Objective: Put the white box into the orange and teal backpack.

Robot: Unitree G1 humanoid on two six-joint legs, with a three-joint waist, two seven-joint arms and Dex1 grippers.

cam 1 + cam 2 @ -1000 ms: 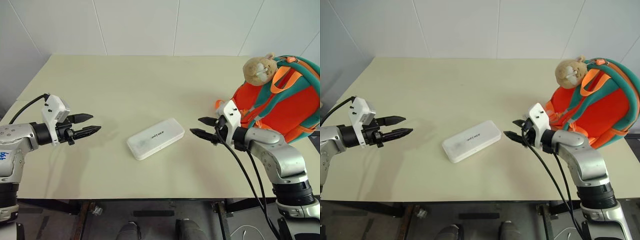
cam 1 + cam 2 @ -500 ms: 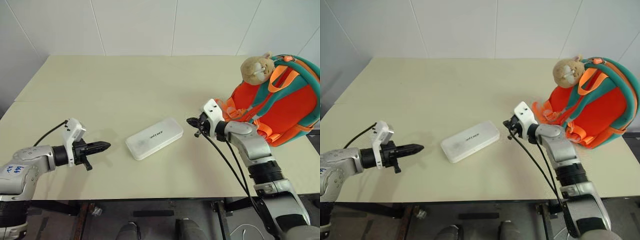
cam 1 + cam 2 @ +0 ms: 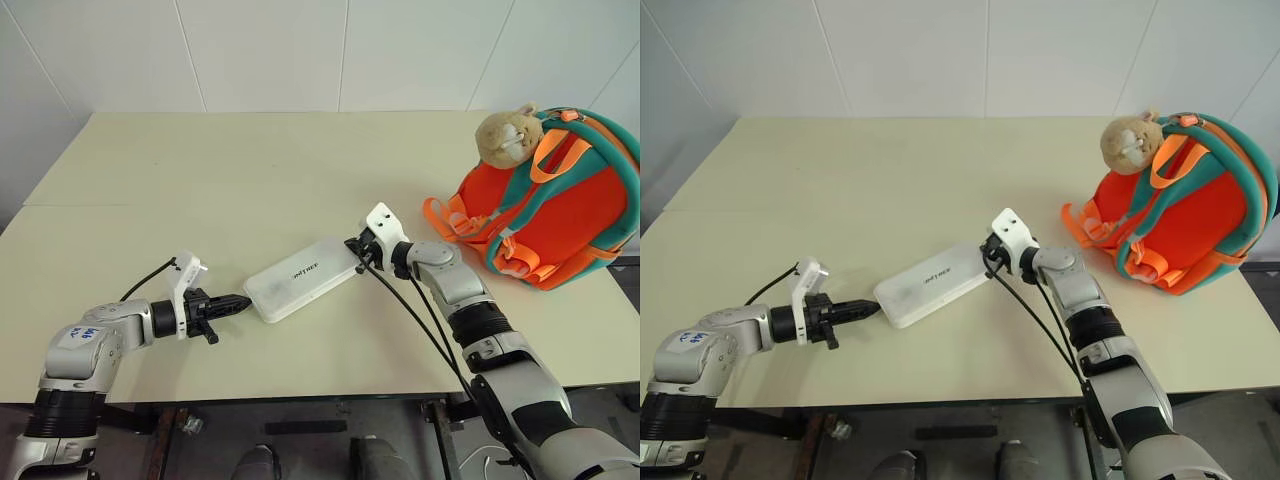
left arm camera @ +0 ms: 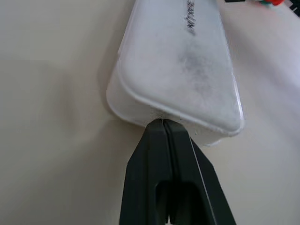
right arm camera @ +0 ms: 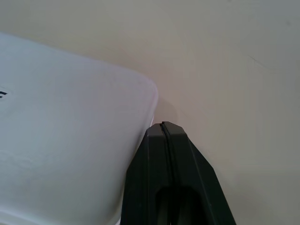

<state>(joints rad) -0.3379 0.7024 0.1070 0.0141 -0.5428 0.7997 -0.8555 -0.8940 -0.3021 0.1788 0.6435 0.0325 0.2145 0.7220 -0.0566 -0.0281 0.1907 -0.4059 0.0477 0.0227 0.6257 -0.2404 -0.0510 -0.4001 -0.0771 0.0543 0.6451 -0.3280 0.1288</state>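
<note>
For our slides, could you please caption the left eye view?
Both shut tools, left and right, press opposite ends of the white box; the orange and teal backpack waits nearby.

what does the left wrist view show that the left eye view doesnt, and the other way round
Left wrist view: a close look at the left gripper, its fingers pressed shut, tips right at the short end of the white box, whose lid looks scuffed grey in the middle.

Left eye view: the whole layout. The right gripper is shut at the box's opposite end, and the orange and teal backpack with its plush animal stands apart at the table's right side.

Both: the box lying flat on the table, lettering up, with the left gripper at its end.
</note>
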